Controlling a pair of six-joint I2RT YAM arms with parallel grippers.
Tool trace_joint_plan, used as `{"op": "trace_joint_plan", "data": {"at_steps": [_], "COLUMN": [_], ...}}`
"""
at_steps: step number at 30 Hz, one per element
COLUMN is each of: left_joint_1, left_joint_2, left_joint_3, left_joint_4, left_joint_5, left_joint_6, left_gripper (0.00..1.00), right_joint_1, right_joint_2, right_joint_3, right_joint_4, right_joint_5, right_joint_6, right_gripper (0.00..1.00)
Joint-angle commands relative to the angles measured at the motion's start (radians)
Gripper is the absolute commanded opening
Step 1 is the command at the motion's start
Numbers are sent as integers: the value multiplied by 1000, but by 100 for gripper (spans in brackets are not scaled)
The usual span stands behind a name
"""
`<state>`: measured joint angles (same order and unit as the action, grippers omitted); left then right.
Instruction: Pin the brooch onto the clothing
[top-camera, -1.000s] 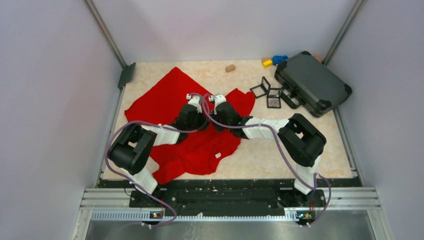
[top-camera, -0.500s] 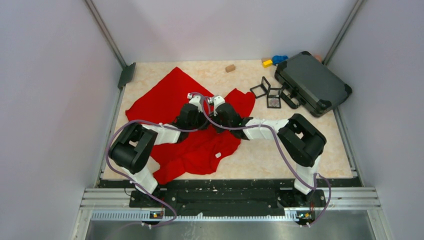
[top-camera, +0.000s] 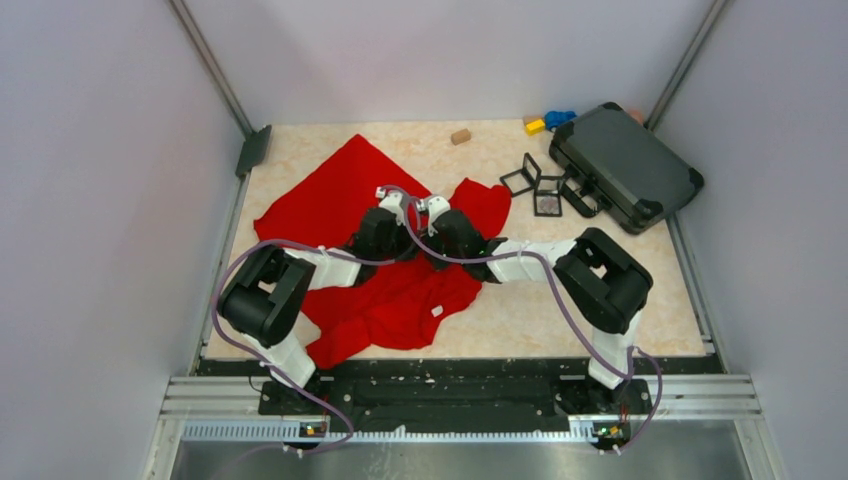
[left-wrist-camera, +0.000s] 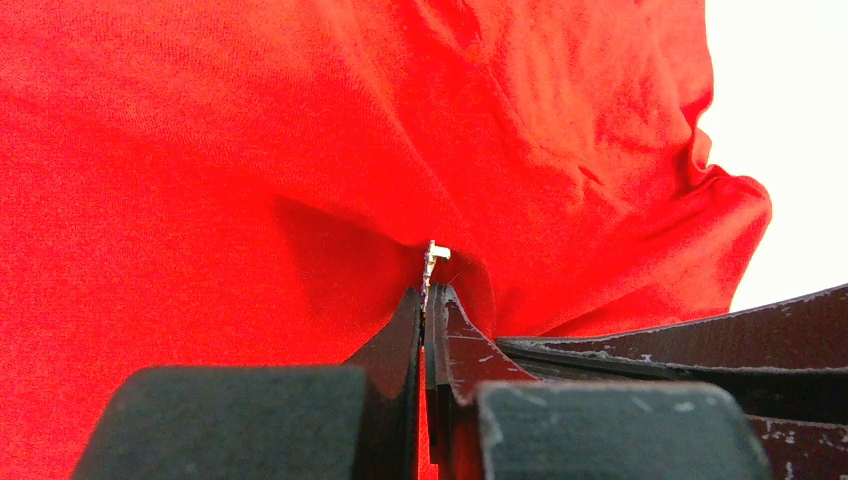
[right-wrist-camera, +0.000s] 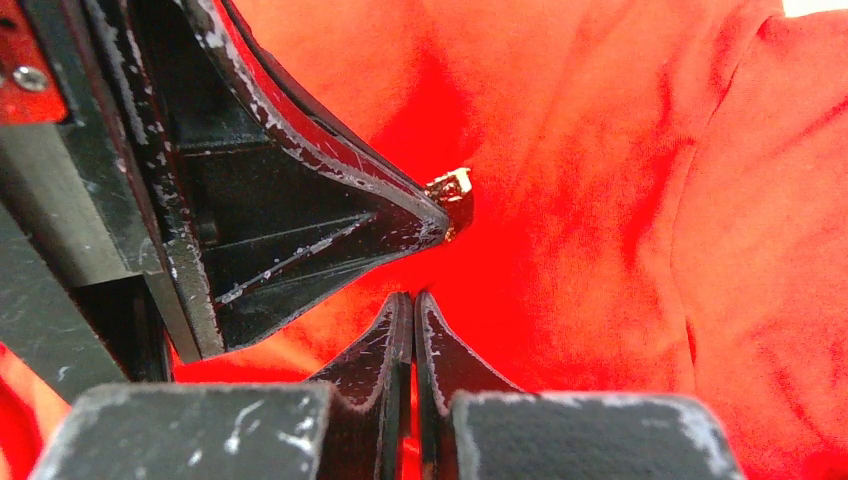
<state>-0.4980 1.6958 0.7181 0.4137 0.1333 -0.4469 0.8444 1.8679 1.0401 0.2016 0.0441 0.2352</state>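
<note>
At the left fingertips: the left gripper (left-wrist-camera: 427, 298) has its two black fingers pressed together on a small silver-and-gold metal brooch (left-wrist-camera: 433, 257). The brooch's end pokes out just past the tips and touches the cloth.
At the right fingertips: the right gripper (right-wrist-camera: 412, 300) is closed tight, its tips against the cloth just below the left finger's tip. Whether a fold is nipped between them cannot be told.
Around both: the large bright red soft fabric garment (top-camera: 320, 195), the clothing, lies rumpled on the pale marbled table (top-camera: 560, 300). It puckers where the brooch meets it.
Done so far: by the look of it, the brooch is in hand and brought to the fabric.
Left to do: likely pushing the pin through and fastening it, as no view shows it pierced or clasped.
Left wrist view alone: the brooch's thin silver edge and the pucker behind it.
Right wrist view alone: the brooch's gold face, and how close the two grippers sit.
Top view alone: both arms meet over the garment's middle. The small white tag (top-camera: 436, 311) lies near its near edge. A dark grey hard case (top-camera: 622, 165) sits at far right, and black wire frames (top-camera: 538, 187) sit right beside the garment's right edge. The brooch is hidden here.
</note>
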Motion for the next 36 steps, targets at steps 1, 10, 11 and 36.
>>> {"op": "trace_joint_plan", "data": {"at_steps": [1, 10, 11, 36], "left_joint_1": [8, 22, 24, 29], "left_joint_2": [6, -9, -14, -109], "left_joint_3": [-20, -44, -48, -20], "left_joint_4": [58, 99, 103, -120], "left_joint_5": [13, 34, 35, -15], "left_joint_6": [-11, -33, -33, 16], "left_gripper": [0, 0, 0, 0], "right_joint_1": [14, 14, 13, -9], "right_joint_2": [3, 48, 52, -89], "right_joint_3": [-17, -32, -35, -76], "right_joint_4": [35, 43, 44, 66], "right_joint_5": [-36, -38, -39, 178], "right_joint_6": [-9, -2, -1, 82], "right_gripper": [0, 0, 0, 0]}}
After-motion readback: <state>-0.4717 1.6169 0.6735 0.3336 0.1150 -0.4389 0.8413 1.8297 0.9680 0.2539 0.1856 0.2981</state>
